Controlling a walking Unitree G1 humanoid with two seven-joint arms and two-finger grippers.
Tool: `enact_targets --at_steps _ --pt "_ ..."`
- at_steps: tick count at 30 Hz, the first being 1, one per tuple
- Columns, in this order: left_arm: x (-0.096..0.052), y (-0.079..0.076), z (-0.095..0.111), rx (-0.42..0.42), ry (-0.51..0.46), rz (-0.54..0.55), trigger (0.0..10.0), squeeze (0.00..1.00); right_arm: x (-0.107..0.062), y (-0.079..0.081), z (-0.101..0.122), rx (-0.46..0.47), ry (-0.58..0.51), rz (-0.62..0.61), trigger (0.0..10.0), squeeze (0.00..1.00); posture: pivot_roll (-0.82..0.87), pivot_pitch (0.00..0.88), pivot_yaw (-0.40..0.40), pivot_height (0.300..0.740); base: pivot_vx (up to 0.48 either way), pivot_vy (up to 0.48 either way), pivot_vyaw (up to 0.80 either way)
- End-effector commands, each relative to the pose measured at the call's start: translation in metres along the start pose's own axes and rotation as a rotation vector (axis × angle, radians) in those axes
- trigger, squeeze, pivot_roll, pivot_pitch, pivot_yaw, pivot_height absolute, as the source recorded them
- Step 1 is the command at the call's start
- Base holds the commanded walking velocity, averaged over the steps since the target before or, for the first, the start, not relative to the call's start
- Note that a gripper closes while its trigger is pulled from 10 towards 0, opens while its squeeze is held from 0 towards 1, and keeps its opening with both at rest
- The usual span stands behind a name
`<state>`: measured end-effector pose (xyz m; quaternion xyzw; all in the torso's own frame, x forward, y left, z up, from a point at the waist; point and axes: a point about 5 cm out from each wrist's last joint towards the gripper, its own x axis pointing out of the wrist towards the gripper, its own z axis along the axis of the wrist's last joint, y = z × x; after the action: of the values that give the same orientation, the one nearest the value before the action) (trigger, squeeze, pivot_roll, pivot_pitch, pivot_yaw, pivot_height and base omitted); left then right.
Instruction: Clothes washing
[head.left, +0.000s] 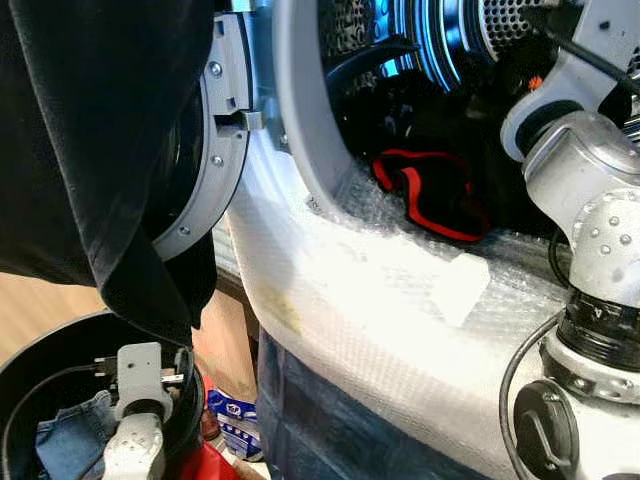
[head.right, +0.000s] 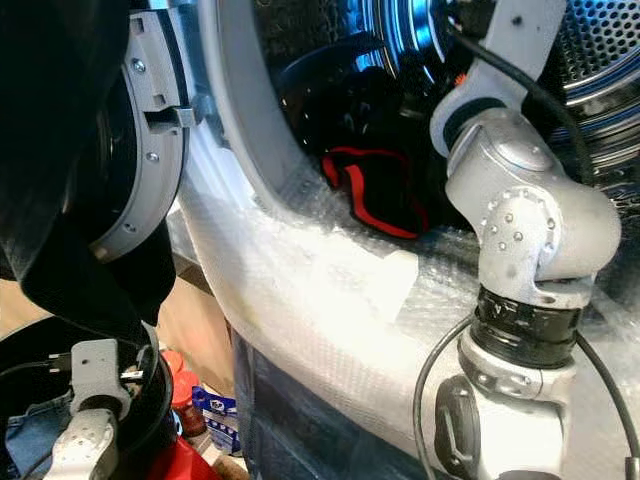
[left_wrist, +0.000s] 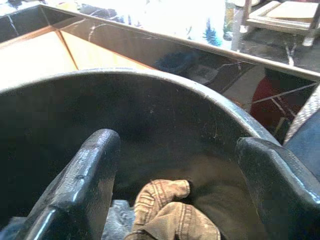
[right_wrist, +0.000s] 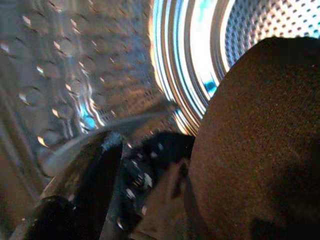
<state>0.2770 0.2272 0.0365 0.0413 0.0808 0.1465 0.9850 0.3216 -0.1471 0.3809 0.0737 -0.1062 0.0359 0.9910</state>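
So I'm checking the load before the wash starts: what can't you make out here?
- Right gripper: right wrist view, dark cloth covers one side, so open or shut is unclear.
- Drum contents: head views, the right arm hides much.
- Bucket contents: cut off by the left wrist view's edge.

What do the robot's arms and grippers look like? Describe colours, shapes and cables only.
The right arm is silver with rounded, screw-studded joints, a black collar ring and black cables looping beside it. The left arm ends in a grey bracket with thin wires. The left gripper has two long glossy black fingers.
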Motion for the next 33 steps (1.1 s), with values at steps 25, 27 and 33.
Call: enact_targets --at_steps 25,27,33 --pt "-0.004 0.032 -0.003 -0.203 -0.04 0.409 10.0 0.0 -0.088 -0.004 -0.064 -0.049 0.342 0.558 10.0 0.0 -0.19 0.0 -0.134 0.74 0.0 0.0 0.0" --pt "-0.005 0.038 -0.001 -0.212 -0.06 0.456 10.0 0.0 -0.092 -0.008 -0.066 -0.043 0.354 0.578 10.0 0.0 -0.19 0.0 -0.134 0.74 0.0 0.0 0.0" --pt "-0.001 0.058 0.015 -0.232 -0.121 0.527 10.0 0.0 -0.112 -0.008 -0.069 -0.13 0.399 0.689 10.0 0.0 -0.2 0.0 -0.113 0.74 0.0 0.0 0.0"
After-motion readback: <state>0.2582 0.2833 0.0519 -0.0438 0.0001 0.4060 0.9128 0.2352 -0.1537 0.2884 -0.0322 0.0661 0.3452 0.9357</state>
